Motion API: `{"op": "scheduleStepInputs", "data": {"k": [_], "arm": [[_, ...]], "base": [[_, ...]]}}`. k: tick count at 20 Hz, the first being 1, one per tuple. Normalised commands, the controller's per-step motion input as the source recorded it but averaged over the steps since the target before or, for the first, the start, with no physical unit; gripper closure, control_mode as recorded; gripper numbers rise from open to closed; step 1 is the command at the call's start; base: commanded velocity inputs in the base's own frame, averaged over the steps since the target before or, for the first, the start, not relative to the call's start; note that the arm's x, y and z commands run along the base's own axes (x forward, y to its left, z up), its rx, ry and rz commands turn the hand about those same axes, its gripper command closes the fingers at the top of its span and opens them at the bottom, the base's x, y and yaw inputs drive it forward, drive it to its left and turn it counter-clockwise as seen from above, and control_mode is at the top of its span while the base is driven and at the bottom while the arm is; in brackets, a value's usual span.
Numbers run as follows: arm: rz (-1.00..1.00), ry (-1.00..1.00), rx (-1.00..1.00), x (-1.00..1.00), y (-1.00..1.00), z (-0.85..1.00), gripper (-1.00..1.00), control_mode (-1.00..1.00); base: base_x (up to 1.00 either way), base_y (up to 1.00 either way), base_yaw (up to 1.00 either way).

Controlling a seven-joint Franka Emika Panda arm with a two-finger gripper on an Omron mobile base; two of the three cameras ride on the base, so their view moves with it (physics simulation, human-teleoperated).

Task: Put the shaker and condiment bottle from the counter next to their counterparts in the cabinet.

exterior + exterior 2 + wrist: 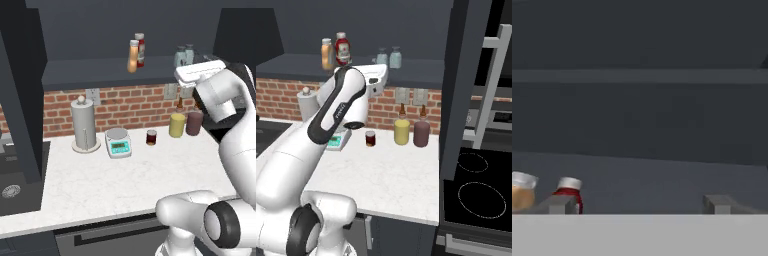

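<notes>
Four items are counted on the cabinet [100, 72] shelf: two bottles, the orange-tan condiment bottle [133, 56] and the red bottle [140, 50], and two shakers [389, 57] side by side. On the bench [130, 175], one paper towel holder [84, 125] is seen, one kitchen scale [119, 142], one small dark-red jar [151, 137], one yellow squeeze bottle and one maroon squeeze bottle. Two small brown spout tips are counted on top of the squeeze bottles. Three wall outlets [410, 95] are spotted on the brick.
</notes>
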Motion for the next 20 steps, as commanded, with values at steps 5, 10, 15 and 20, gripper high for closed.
{"op": "scheduleStepInputs", "data": {"k": [5, 10, 15, 20], "arm": [[0.00, -0.11, 0.10, -1.00, 0.20, 0.04, -1.00, -1.00], [-0.03, -0.14, 0.16, -1.00, 0.02, 0.06, -1.00, -1.00], [-0.04, -0.15, 0.17, -1.00, 0.00, 0.00, -1.00, -1.00], [-0.04, -0.07, 0.10, -1.00, 0.01, -0.10, -1.00, -1.00]], "base": [[0.00, 0.00, 0.00], [0.00, 0.00, 0.00], [0.00, 0.00, 0.00], [0.00, 0.00, 0.00]]}}
